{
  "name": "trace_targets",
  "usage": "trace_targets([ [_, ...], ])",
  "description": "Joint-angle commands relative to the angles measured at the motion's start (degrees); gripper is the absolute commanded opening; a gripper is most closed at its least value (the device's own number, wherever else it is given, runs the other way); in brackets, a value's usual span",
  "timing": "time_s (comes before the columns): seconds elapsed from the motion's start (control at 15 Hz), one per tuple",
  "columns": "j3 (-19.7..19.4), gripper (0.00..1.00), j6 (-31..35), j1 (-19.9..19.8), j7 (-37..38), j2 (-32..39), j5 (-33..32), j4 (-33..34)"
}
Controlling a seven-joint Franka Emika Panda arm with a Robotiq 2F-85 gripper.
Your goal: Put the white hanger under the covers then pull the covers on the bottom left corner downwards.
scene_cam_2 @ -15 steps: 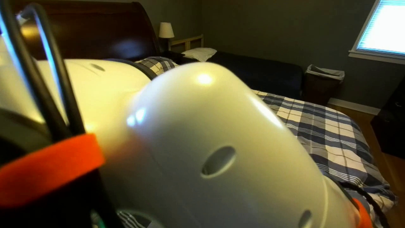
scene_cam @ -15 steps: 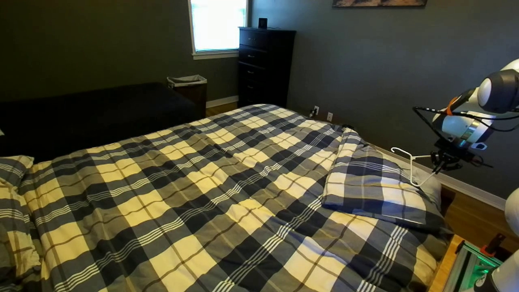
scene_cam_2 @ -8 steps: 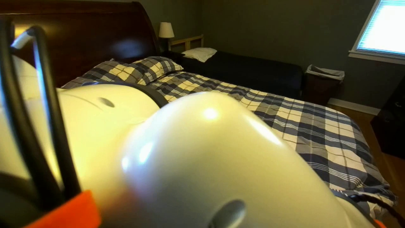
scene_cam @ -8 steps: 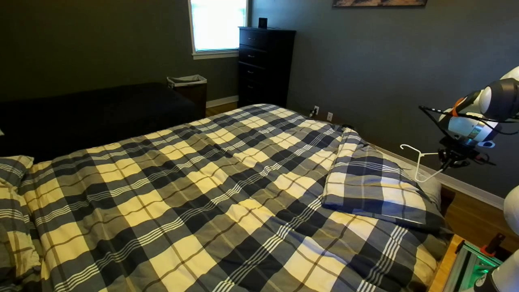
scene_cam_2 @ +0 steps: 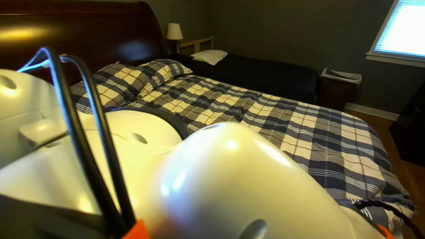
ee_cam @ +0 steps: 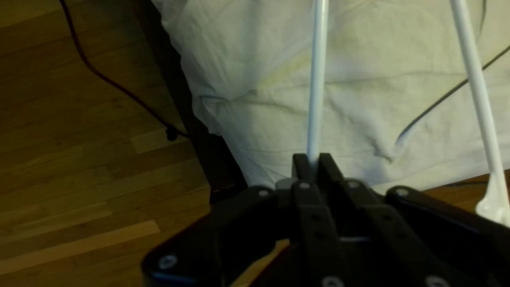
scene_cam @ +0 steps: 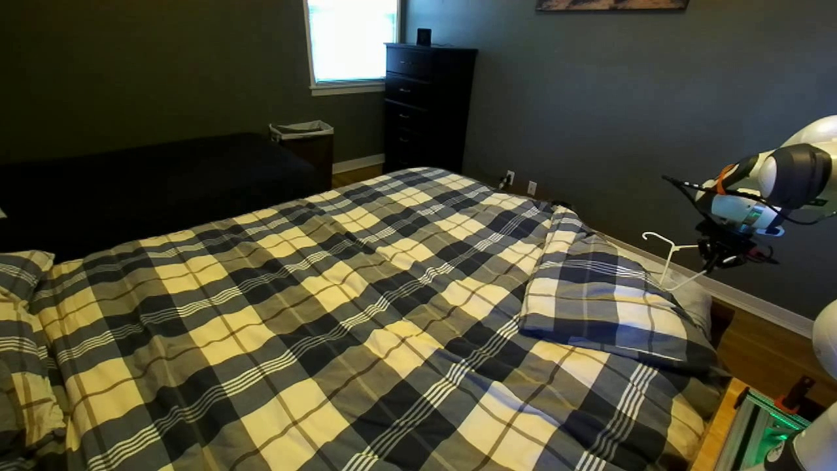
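Wide yellow-black-white plaid fabric covers [scene_cam: 314, 288]: apparent bottom left corner [scene_cam: 595, 307] folded back, white cloth sheet [ee_cam: 255, 52] exposed. Thin white triangular hanger [ee_cam: 317, 79] above sheet; black two-finger gripper [ee_cam: 313, 161] clamped on it. Grasp done; insertion, pull-down remain. Sheet edge near gripper; room likely over sheet, toward corner.

Wrist view: hanger [ee_cam: 317, 87] runs out past top edge; pinched stretch hidden in gripper [ee_cam: 312, 164], itself blurred, cropped below. In an exterior view, arm [scene_cam_2: 239, 172], cut by left and bottom edges, masks near side of covers [scene_cam_2: 318, 132]. Window [scene_cam: 353, 40] cropped above in both exterior views.
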Motion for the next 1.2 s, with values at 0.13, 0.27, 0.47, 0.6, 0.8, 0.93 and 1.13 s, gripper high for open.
trace_targets([
  [0.13,-1.2,0.02,-1.2,0.1,4.0,5.1,-3.2,7.2],
  [0.27,-1.5,0.02,-1.1,0.5,4.9,6.1,-4.1,8.4],
  [0.47,-2.1,0.02,-0.4,1.5,6.8,7.5,-5.4,10.1],
  [0.6,-2.0,0.02,-0.6,2.3,7.4,8.4,-5.9,10.9],
  [0.8,-2.3,0.02,-0.7,4.1,8.7,9.9,-6.9,12.0],
  [0.93,-2.6,0.02,-0.7,5.4,9.6,11.1,-7.6,12.8],
  [1.13,-3.6,0.02,-1.0,7.6,10.6,13.1,-9.1,13.9],
])
